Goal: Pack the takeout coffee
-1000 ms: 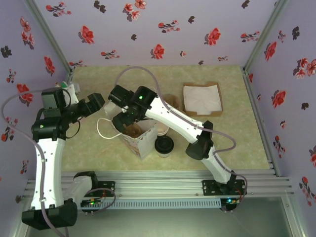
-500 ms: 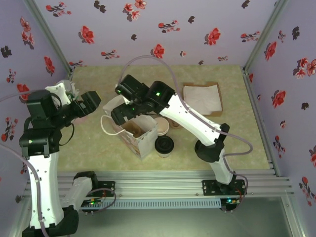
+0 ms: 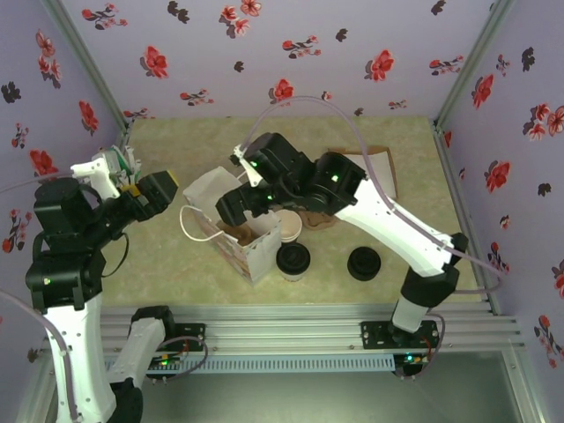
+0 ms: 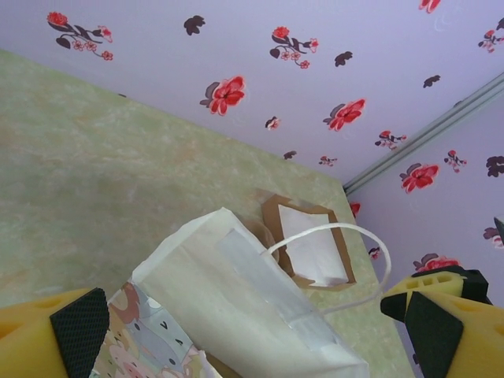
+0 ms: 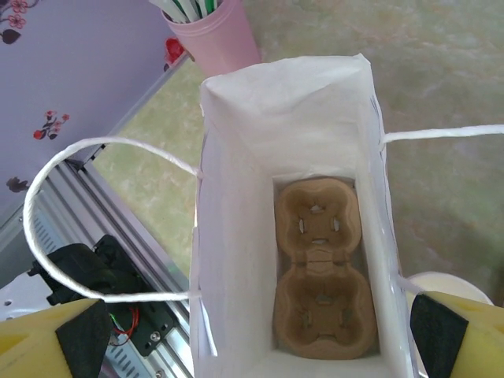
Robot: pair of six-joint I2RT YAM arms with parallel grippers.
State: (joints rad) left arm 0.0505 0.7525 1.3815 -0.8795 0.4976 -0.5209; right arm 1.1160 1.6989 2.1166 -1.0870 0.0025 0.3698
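2 grippers, both spread wide and holding nothing: my right gripper (image 3: 231,211) hangs over the mouth of the paper bag (image 3: 242,242), looking down on the cardboard cup carrier (image 5: 319,264) at its bottom, and my left gripper (image 3: 166,187) sits just left of the bag, I judge to steady it. The coffee cup (image 3: 293,259), lid on, stands on the table (image 3: 176,269) just right of the bag, an unlidded cup (image 3: 289,226) behind it, not yet packed. I judge the carrier is there to keep the cup upright.
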